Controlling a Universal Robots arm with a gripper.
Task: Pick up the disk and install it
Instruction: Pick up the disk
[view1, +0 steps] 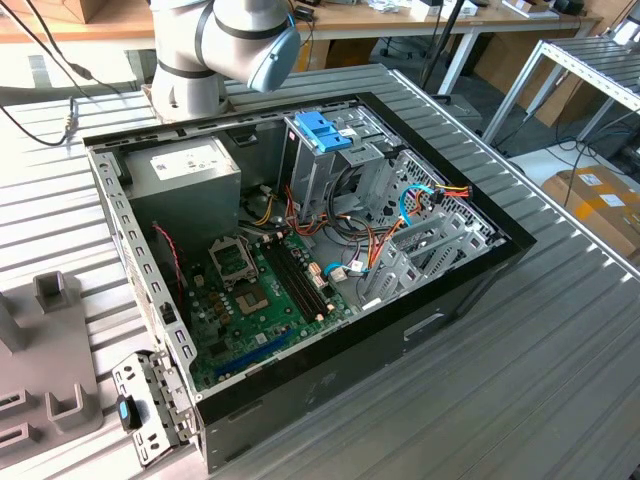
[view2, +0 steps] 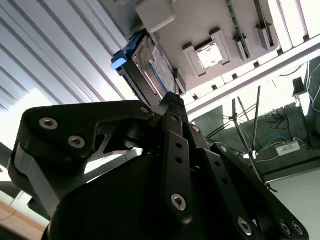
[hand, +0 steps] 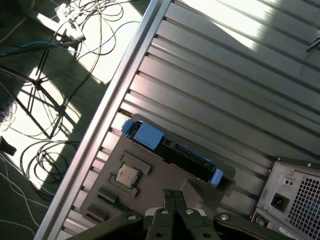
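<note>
The disk (hand: 182, 154) stands on edge in a slot of a grey holder (hand: 167, 176), with blue plastic rails at both ends. In the second wrist view the disk (view2: 156, 67) shows its white and blue label, again in the grey holder (view2: 200, 22). My gripper (hand: 173, 193) hangs a short way off the disk, apart from it, its two black fingers pressed together with nothing between them. The second wrist view also shows the gripper (view2: 173, 98) shut, its tips pointing at the disk's edge.
An open computer case (view1: 455, 300) lies on the ribbed metal table (view1: 560, 380), with a drive cage under a blue handle (view1: 322, 130) and a grey power-supply box (view1: 185, 170). The case's rear (hand: 292, 197) is beside the holder. A processor chip (hand: 127, 175) sits in the holder. The table's edge (hand: 125, 80) is close by, with cables on the floor.
</note>
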